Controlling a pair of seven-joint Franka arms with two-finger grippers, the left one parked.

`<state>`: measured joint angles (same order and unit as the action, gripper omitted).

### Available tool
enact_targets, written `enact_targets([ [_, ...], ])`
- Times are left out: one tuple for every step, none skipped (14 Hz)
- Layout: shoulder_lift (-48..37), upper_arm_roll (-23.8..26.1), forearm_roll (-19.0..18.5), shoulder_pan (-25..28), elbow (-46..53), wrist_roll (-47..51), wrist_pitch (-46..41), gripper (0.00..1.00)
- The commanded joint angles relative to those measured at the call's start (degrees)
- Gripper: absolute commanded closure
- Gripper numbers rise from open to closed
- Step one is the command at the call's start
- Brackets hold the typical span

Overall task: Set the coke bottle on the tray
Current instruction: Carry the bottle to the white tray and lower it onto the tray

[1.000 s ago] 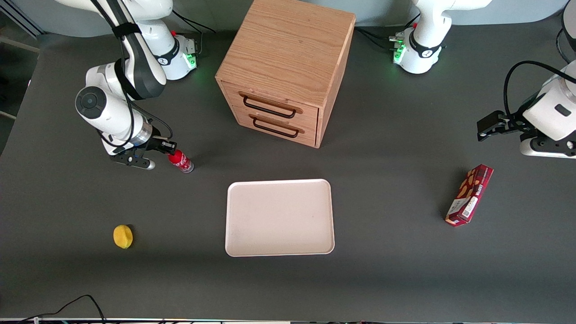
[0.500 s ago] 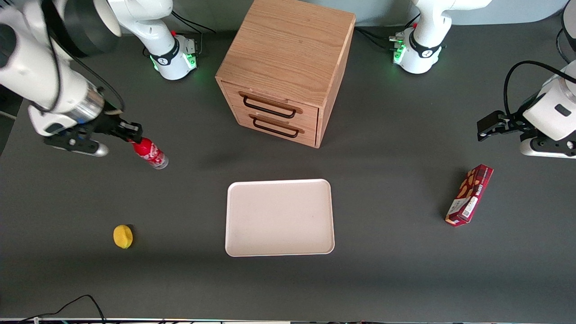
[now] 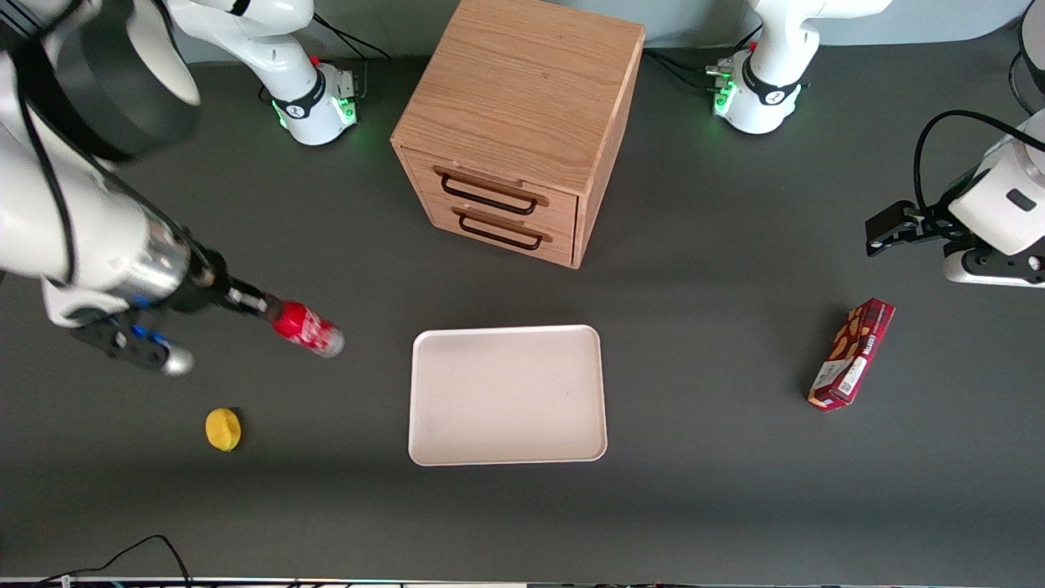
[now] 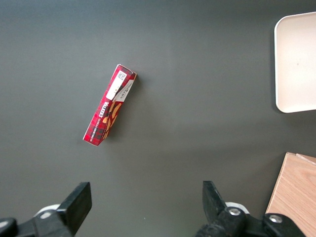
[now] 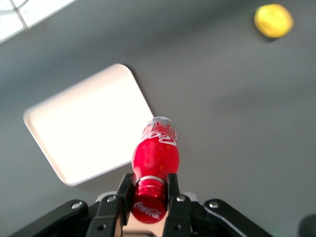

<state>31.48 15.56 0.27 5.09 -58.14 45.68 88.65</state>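
My right gripper (image 3: 260, 309) is shut on the cap end of the coke bottle (image 3: 309, 329), a slim red bottle with white lettering and a clear base. It holds the bottle in the air, tilted, base pointing toward the tray (image 3: 506, 395). The bottle hangs beside the tray's edge at the working arm's end, not over it. In the right wrist view the fingers (image 5: 125, 193) clamp the bottle's neck just below the red cap (image 5: 148, 203), with the bottle's body (image 5: 156, 152) and the pale pinkish-white tray (image 5: 89, 123) below. The tray is empty.
A wooden two-drawer cabinet (image 3: 518, 131) stands farther from the front camera than the tray. A yellow lemon-like object (image 3: 223, 429) lies near the working arm's end. A dark red snack box (image 3: 851, 353) lies toward the parked arm's end.
The gripper lifted the bottle off the table, swung away from the tray, then came nearer the front camera and toward the tray, holding the bottle throughout.
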Motion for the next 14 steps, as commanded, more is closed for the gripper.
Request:
enact_targets([
  [10.95,0.26,-1.23,3.86,9.09,10.62,6.15,1.0],
  [13.24,0.17,-2.02,4.74,9.1,13.09,9.58,1.0],
  [15.09,0.35,-3.07,4.84,9.1,15.81,12.4,1.0],
  [16.5,0.43,-3.34,5.1,9.27,16.88,14.08,1.0],
  [17.47,0.09,-3.43,5.71,9.18,16.98,15.4,1.0],
  [18.35,0.0,-3.87,5.81,9.18,18.11,16.54,1.0],
  [19.32,0.08,-4.92,5.89,9.1,19.95,18.12,1.0],
  [20.46,0.17,-6.67,6.85,9.1,21.1,18.92,1.0],
  [20.99,0.43,-8.25,7.12,9.01,21.29,19.01,1.0],
  [21.78,0.44,-8.61,7.13,9.01,21.37,19.19,1.0],
  [22.57,0.44,-8.79,7.3,9.01,21.64,20.15,1.0],
  [23.27,0.44,-8.88,7.74,9.01,21.99,20.68,1.0],
  [23.37,0.44,-8.97,7.83,8.92,22.16,20.77,1.0],
  [23.37,0.44,-8.88,8.0,8.92,22.17,20.77,1.0],
])
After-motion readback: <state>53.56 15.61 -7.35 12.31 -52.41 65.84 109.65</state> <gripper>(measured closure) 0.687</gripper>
